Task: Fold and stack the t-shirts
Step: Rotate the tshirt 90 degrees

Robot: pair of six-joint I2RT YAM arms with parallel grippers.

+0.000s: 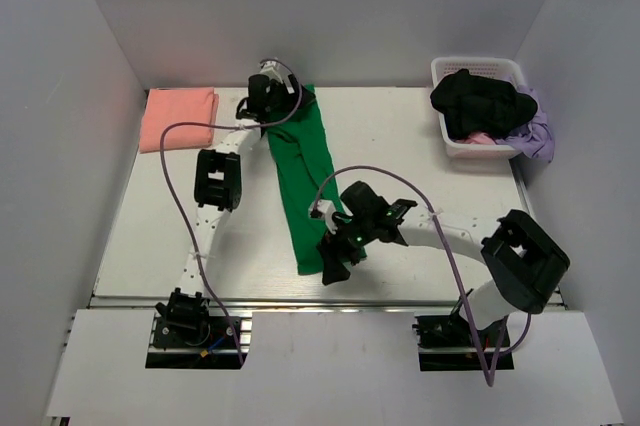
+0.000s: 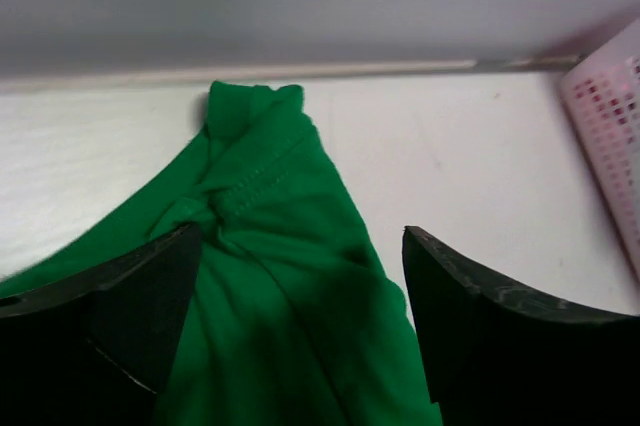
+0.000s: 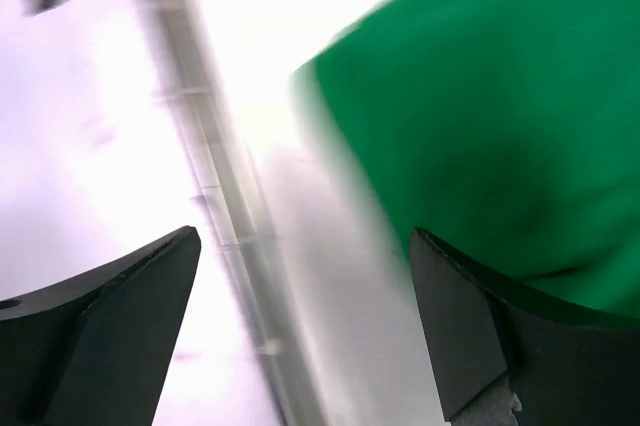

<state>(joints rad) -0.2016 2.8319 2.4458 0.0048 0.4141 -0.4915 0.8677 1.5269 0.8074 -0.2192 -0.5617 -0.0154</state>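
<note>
Green shirt (image 1: 300,186) lies as a long narrow strip down the centre of the table (image 1: 420,176), running from upper centre to lower centre of the top view. It looks folded lengthwise already.

Left gripper (image 2: 302,276) is at the strip's far end, jaws wide open and straddling the bunched cloth without pinching it. Right gripper (image 3: 302,266) is at the near end, jaws also open. The green corner sits to the upper right of its fingers, and the table edge rail is below. That view is blurred.

Judgement: one arm at each end suits a cross fold, bringing one end over the other.

Pink shirt (image 1: 178,118) lies folded flat at upper left, likely the base of the stack. Basket (image 1: 447,68) at upper right holds dark and purple clothes.

No brand, label or legible writing seen.
</note>
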